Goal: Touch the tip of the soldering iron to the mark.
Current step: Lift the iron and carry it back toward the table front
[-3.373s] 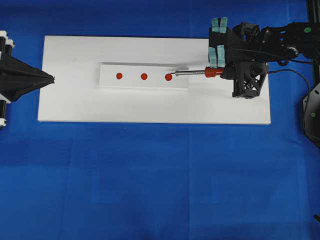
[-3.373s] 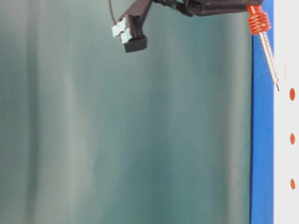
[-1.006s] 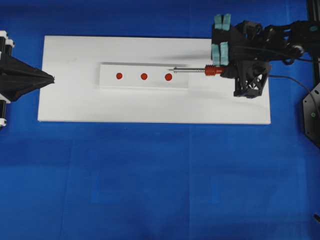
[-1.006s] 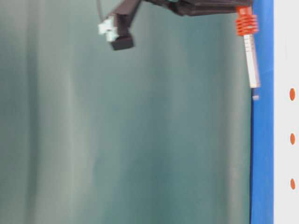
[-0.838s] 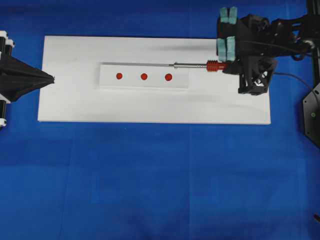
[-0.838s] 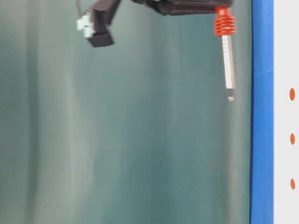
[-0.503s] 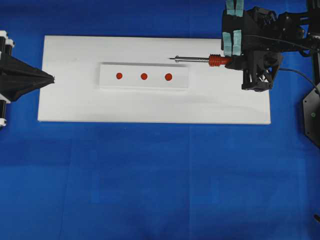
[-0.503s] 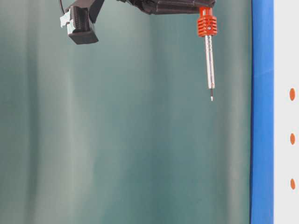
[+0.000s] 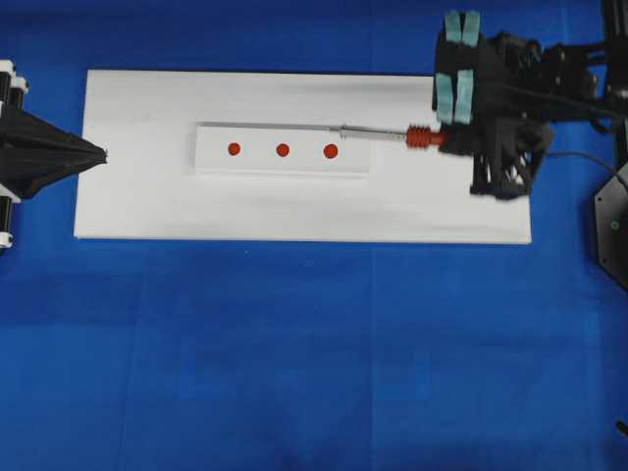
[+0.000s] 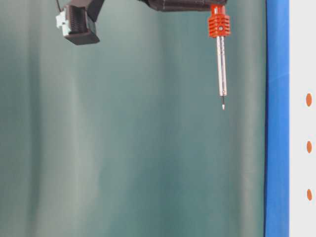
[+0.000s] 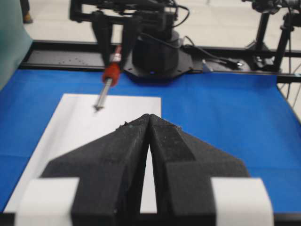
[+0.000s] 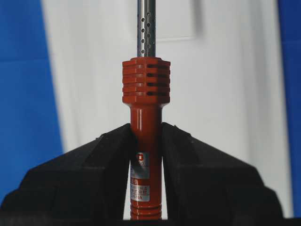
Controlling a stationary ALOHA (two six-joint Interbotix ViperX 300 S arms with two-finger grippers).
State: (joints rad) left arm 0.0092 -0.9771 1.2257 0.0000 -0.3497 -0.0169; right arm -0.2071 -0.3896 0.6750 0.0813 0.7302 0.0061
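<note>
We see the right gripper point(image 9: 444, 137) pinching the soldering iron point(image 9: 392, 134) by its red-orange handle. The shaft lies level, pointing left along the far edge of the white strip point(image 9: 211, 164). The mark point(image 9: 283, 150), the right-hand red dot, sits on the strip about as far left as the tip and slightly nearer us, and the table-level view shows the tip raised well above the board. The left gripper point(image 9: 98, 155), pressed together, rests at the board's left edge. The tip itself is too fine to place overhead.
</note>
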